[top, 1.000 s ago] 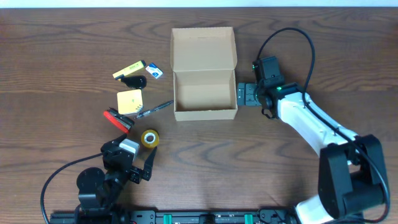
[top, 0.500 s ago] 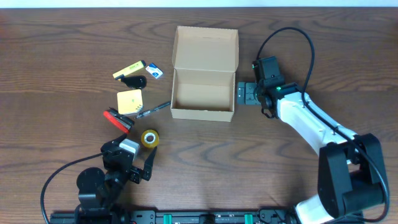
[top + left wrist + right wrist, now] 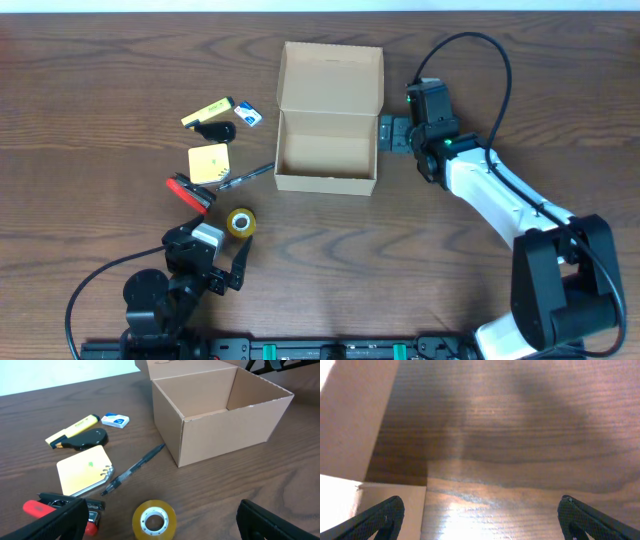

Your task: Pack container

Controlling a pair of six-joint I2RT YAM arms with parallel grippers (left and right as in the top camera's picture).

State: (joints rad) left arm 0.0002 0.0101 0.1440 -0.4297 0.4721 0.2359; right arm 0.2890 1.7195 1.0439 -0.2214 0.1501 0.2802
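Observation:
The tan cardboard container stands open at the table's middle, lid flap leaning back; it also shows in the left wrist view and at the left edge of the right wrist view. It looks empty. My right gripper is open and empty, right beside the container's right wall. My left gripper is open and empty near the front edge, just in front of a yellow tape roll.
Left of the container lie a black pen, a yellow notepad, a red-handled tool, a yellow highlighter, a black object and a small white-blue eraser.
The container turned slightly. My right gripper moved up along the container's right side. The left arm has not moved.

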